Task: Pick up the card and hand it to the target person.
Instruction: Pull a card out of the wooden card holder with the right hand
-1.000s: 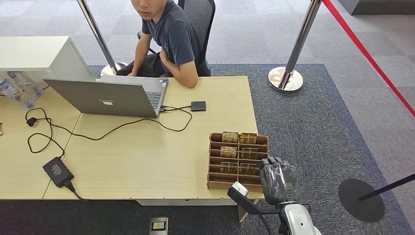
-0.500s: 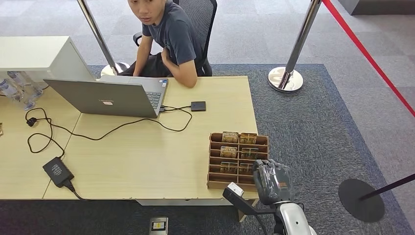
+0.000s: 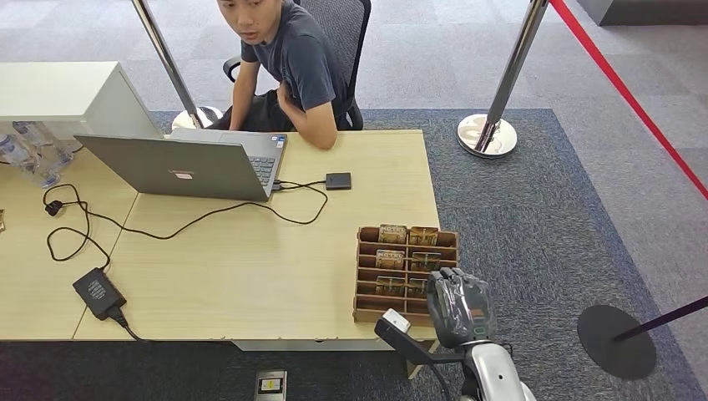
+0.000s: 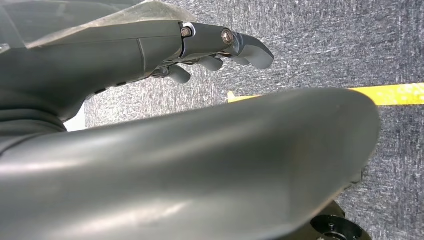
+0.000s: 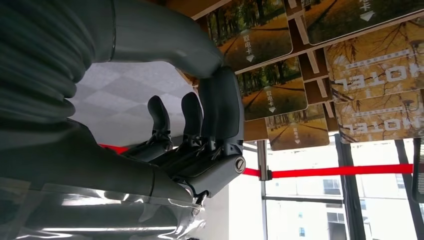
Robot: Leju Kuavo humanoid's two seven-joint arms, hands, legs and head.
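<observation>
A brown slotted card rack (image 3: pixel 407 273) stands at the table's front right corner. It holds several cards (image 3: pixel 392 234) with autumn-tree prints. My right hand (image 3: pixel 458 305) hovers at the rack's front right edge, above its nearest rows. In the right wrist view the hand (image 5: pixel 190 145) has its dark fingers (image 5: pixel 220 115) curled beside the cards (image 5: pixel 255 35), and nothing is held. The target person (image 3: pixel 288 58) sits in a chair behind the table's far side. My left hand (image 4: pixel 190 115) hangs over grey carpet with loosely bent fingers (image 4: pixel 225 45) and holds nothing.
An open laptop (image 3: pixel 179 167), its cable, a power adapter (image 3: pixel 98 292) and a small black box (image 3: pixel 338 180) lie on the table (image 3: pixel 250 267). Bottles (image 3: pixel 29 150) stand at far left. A stanchion (image 3: pixel 487 134) with red rope (image 3: pixel 626 92) and a black base (image 3: pixel 616 341) stand to the right.
My right hand has shifted left, further over the rack's front right corner. The person has leaned slightly.
</observation>
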